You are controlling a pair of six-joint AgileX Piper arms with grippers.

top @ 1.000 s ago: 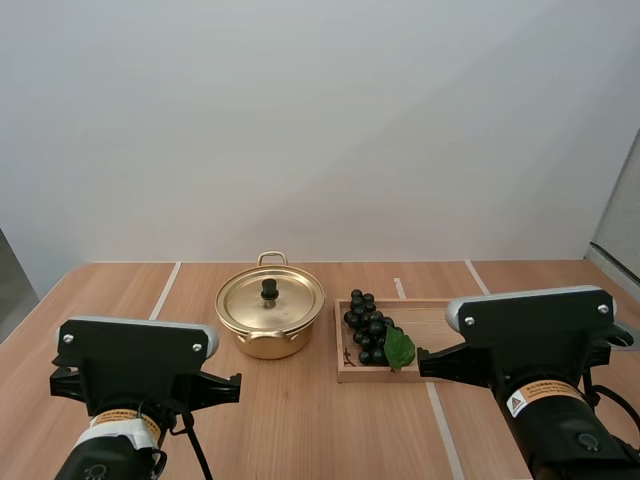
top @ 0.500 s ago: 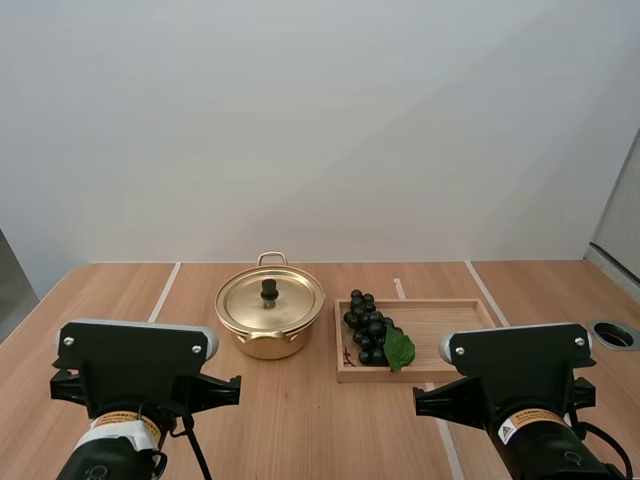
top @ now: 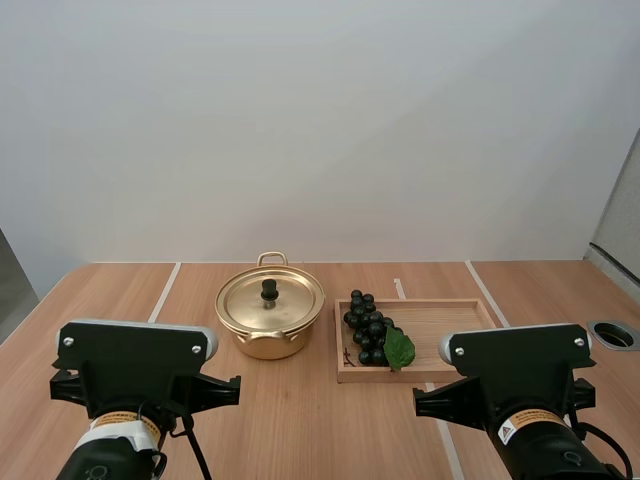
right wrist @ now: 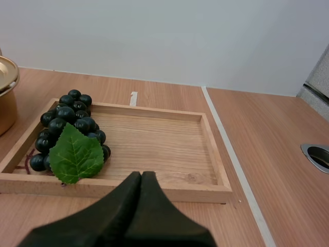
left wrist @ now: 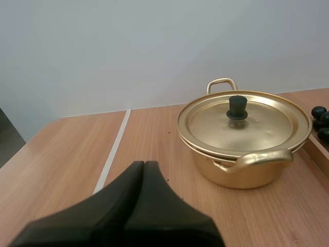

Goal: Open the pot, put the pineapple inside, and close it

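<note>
Beyond the left jaws, lidded pot (left wrist: 245,172), beyond the right jaws, grapes (right wrist: 65,117), both pairs together

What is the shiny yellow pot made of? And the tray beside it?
The pot looks like thin metal with a polished golden finish: it gleams. Its lid knob is matte black, perhaps plastic. The tray looks like pale bare wood, with visible grain lines.

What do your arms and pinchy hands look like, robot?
My left arm and right arm are black and blocky, and each wears a small orange-and-white sticker. My left gripper and right gripper each have two smooth black fingers that narrow toward the tips, like a wedge.
</note>
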